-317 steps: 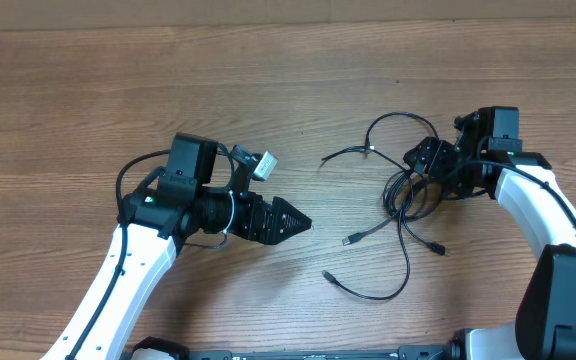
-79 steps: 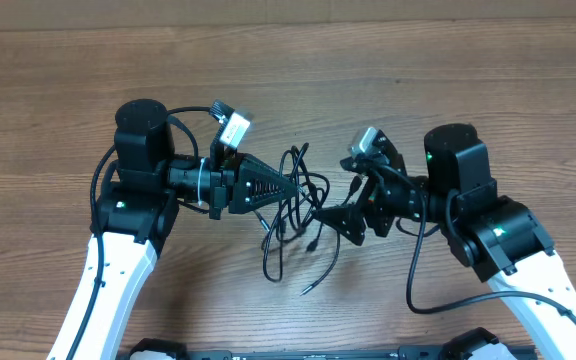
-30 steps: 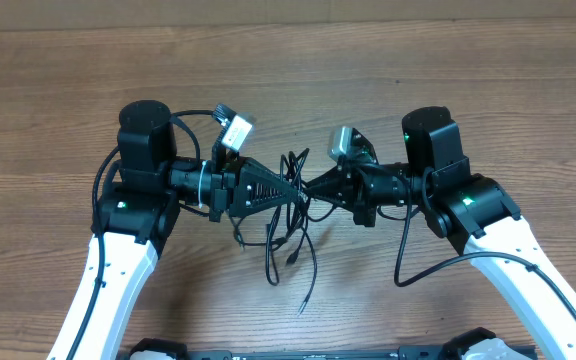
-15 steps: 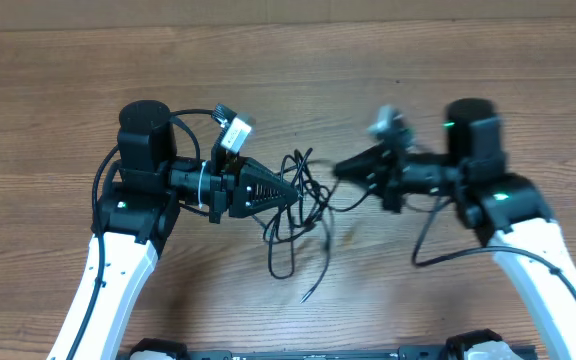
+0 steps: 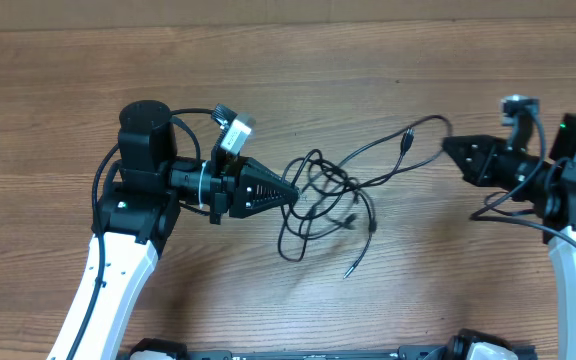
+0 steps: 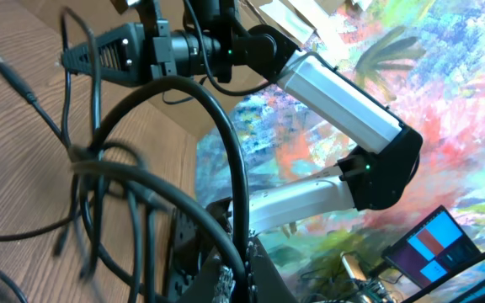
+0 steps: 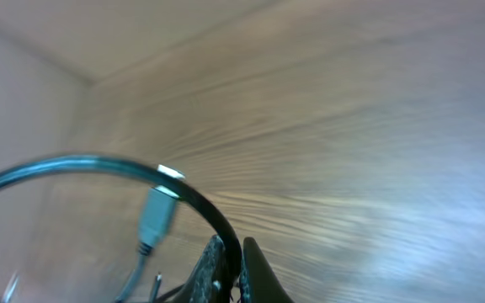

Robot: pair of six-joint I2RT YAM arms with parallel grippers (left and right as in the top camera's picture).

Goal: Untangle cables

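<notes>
A tangle of thin black cables (image 5: 330, 192) hangs in the air over mid-table. My left gripper (image 5: 295, 196) points right, shut on a strand at the tangle's left edge; in the left wrist view that thick-looking black strand (image 6: 226, 143) arcs up out of the shut jaws of the left gripper (image 6: 241, 273). My right gripper (image 5: 447, 146) sits far to the right, shut on one strand that runs from the tangle up past a small plug (image 5: 405, 143). The right wrist view shows the cable (image 7: 99, 164) curving left from the right gripper (image 7: 230, 265), with a grey plug (image 7: 155, 215) hanging below it.
The wooden table (image 5: 288, 70) runs to a far edge at the top of the overhead view. One loose cable end (image 5: 348, 272) trails toward the front. The right arm's own thicker wire (image 5: 498, 205) loops beside its wrist.
My right gripper has swung well to the right, drawing one strand out and stretching the tangle rightward. The left arm has risen, its gripper now shut on a strand.
</notes>
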